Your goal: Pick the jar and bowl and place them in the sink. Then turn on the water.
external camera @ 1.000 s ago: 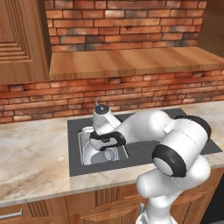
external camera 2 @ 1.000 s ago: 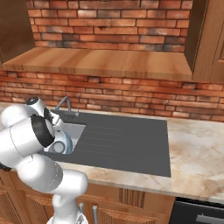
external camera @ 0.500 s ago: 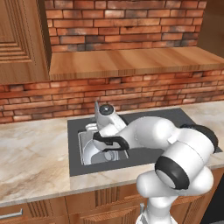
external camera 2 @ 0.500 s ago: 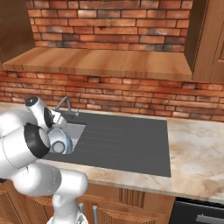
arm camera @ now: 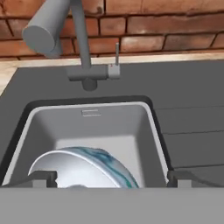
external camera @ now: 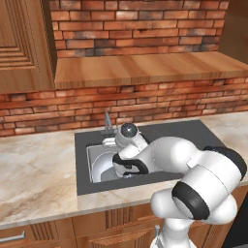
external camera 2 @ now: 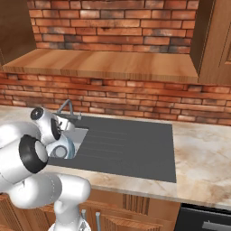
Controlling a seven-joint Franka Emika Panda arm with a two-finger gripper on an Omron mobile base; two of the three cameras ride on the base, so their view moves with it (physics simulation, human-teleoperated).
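Left base view: the white arm reaches down over the sink (external camera: 97,145), and the pale bowl (external camera: 103,166) lies in the basin under the wrist; the hand itself is visible over the basin here.

Right base view: the bowl (external camera 2: 60,147) shows blue-white and glossy at the basin's edge, close under the arm. The faucet (external camera 2: 66,106) arches just beyond it.

Hand view: the hand (arm camera: 112,178) is released, its two tips spread wide with nothing between them. The bowl (arm camera: 83,168) sits tilted in the sink (arm camera: 148,118) just below and ahead of the tips. Beyond it stands the faucet (arm camera: 78,35), and to its right the slim lever (arm camera: 117,59). No water runs, and I cannot make out the jar.

The lever looks thin, stiff and smooth, so a pinch could slip; pushing near its tip seems safest. The bowl looks hard and slick.
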